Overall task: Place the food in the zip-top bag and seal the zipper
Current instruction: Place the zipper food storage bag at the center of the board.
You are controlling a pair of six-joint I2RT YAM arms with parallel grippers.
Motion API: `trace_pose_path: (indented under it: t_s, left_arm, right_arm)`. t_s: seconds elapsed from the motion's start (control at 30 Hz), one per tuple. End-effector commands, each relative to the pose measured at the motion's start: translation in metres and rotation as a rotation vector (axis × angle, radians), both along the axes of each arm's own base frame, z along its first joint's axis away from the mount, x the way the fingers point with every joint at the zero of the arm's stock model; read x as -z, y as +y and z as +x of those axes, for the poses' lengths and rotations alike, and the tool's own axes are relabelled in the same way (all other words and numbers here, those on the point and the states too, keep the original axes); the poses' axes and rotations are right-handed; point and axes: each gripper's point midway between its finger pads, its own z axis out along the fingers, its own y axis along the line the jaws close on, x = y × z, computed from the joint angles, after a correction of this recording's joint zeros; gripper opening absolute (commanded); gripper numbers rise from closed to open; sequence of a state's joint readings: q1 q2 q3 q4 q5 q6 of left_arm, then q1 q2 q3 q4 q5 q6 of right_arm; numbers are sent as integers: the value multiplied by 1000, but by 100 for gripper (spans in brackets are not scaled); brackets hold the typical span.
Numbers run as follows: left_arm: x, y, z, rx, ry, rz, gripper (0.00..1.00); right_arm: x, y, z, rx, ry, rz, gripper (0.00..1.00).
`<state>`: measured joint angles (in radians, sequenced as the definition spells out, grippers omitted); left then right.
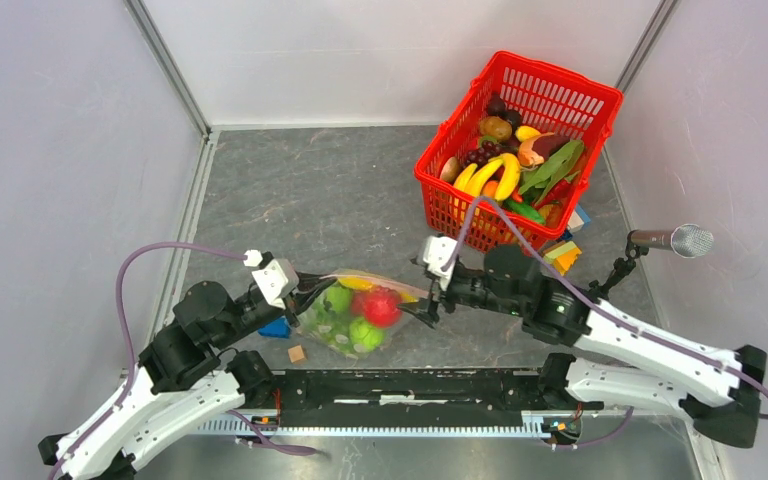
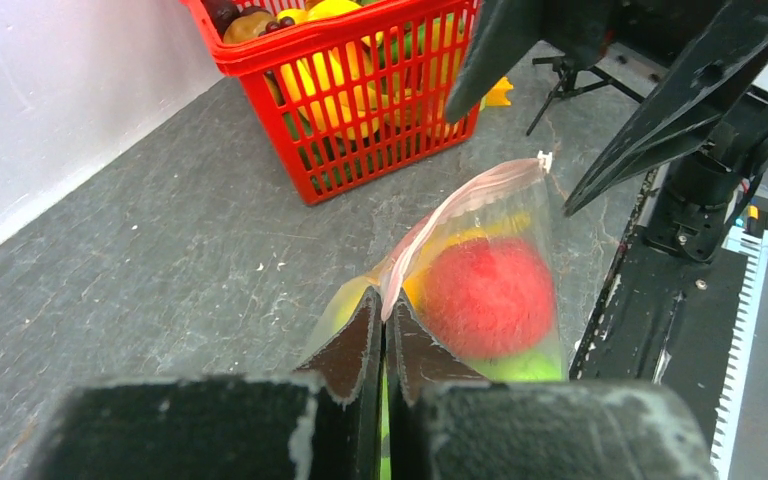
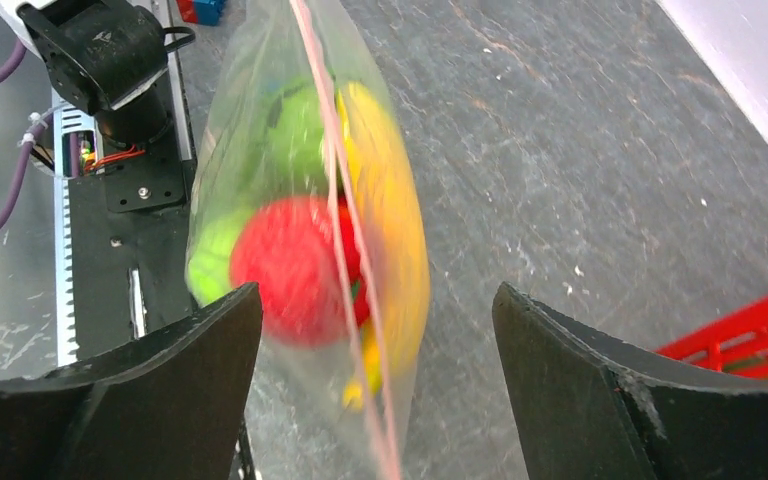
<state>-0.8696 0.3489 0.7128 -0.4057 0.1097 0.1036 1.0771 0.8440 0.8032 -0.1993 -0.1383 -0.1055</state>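
Subject: the clear crinkly plastic zip-top bag (image 1: 352,312), between the two arms near the front of the grey mottled surface (image 1: 340,190). It is loaded: a fuzzy red round item, a green round fruit (image 3: 295,130) and a yellow banana (image 3: 392,225) show through the film. The pale pink zipper strip (image 2: 465,197) runs along its upper edge.

On the left gripper (image 2: 382,312), the jaws are pinched tight on the strip's near end. On the right gripper (image 3: 375,300), the jaws are spread wide, one on each side of the bag, clamping nothing.

Judged step: sealing. The next move calls for the right jaws to close on the strip and run along it.

Can't tell whether the strip is already pressed together, nor whether the bag's base rests on the surface. The red plastic mesh basket (image 1: 557,72) of spare produce stands well behind.
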Motion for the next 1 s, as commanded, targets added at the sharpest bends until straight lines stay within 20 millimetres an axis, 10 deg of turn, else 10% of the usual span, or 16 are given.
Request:
trace_pose_path:
  t_s: [0.0,0.13,0.37,0.6,0.7,0.83,0.97]
  left_arm:
    - [-28,-8,-7,57,-53,-73,2]
    - [-28,-8,-8,62,-51,-72,2]
    - [-27,-7,-7,56,-50,-69,2]
    - [-26,-6,-4,41,-47,-67,3]
    - [-27,-2,-1,11,-38,-73,27]
    - [-32,15,11,-112,-28,-107,91]
    - [-42,39,20,-244,-46,-181,100]
  right_arm:
    - [-37,33,3,-109,-103,61,89]
    - [-31,54,-10,-243,-78,33,73]
    - [-23,57,-14,-270,-62,33,11]
    - [-22,58,-11,-254,-59,37,0]
    - [-32,58,8,-145,-77,55,0]
    - [-53,56,43,26,-132,55,0]
    - [-83,60,83,158,-227,-4,0]
